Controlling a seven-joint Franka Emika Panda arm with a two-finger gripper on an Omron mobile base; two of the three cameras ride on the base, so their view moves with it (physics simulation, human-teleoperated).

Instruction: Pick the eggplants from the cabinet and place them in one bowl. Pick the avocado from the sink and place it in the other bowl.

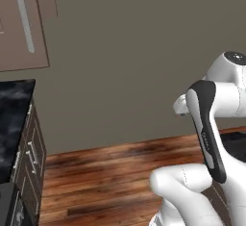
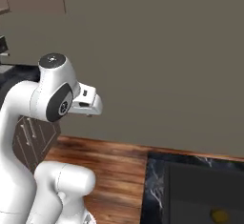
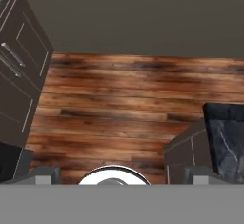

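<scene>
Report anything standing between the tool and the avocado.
Nothing visible does. The open tool faces wooden floor. A small yellowish thing, perhaps the avocado, lies in a dark recess of the counter off to its right.

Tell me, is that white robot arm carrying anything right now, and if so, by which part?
Nothing is held. The end effector is open, its fingertips wide apart, with brown wooden plank floor and the arm's round white base between them.

No text, label, brand, number or sign can be read on anything here.
</scene>
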